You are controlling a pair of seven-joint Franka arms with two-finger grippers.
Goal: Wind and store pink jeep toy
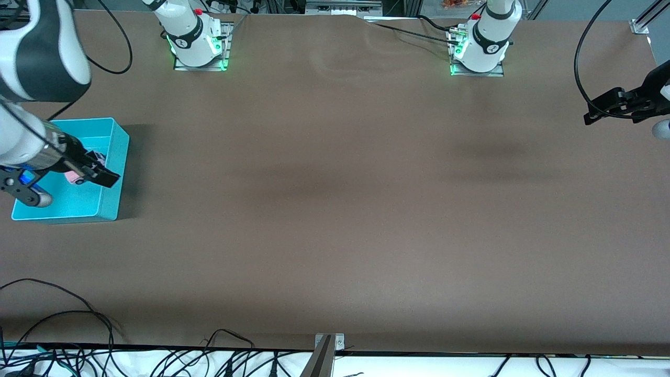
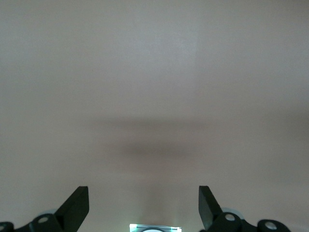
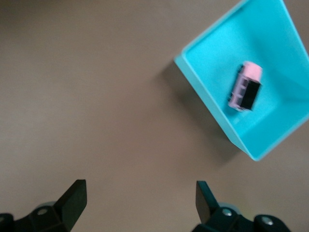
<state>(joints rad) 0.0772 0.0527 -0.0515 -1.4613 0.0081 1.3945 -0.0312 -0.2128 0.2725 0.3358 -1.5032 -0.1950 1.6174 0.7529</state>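
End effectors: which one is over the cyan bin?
The right end effector, open above the cyan plastic bin holding the small pink toy jeep. The left end effector waits open over bare table.

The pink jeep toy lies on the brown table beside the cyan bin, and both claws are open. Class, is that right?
Not quite. The pink jeep toy lies inside the cyan bin, not on the table beside it; the right wrist view shows this. Both the right claw and left claw are indeed open.
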